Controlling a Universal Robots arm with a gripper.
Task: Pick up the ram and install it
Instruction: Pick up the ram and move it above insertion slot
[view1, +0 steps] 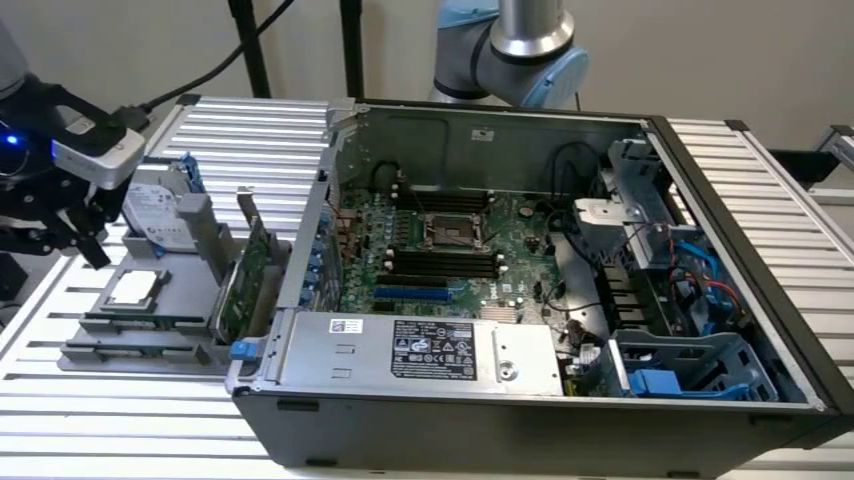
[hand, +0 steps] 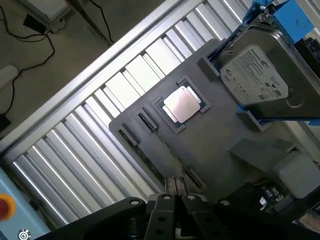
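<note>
The gripper, fingers closed and empty, is held above the grey tray at the exterior view's left, in which the ram is slotted on edge near a processor, a hard drive and an expansion card.

The ram — a thin green stick — stands on edge in the grey holder's slot, near the processor.
</note>
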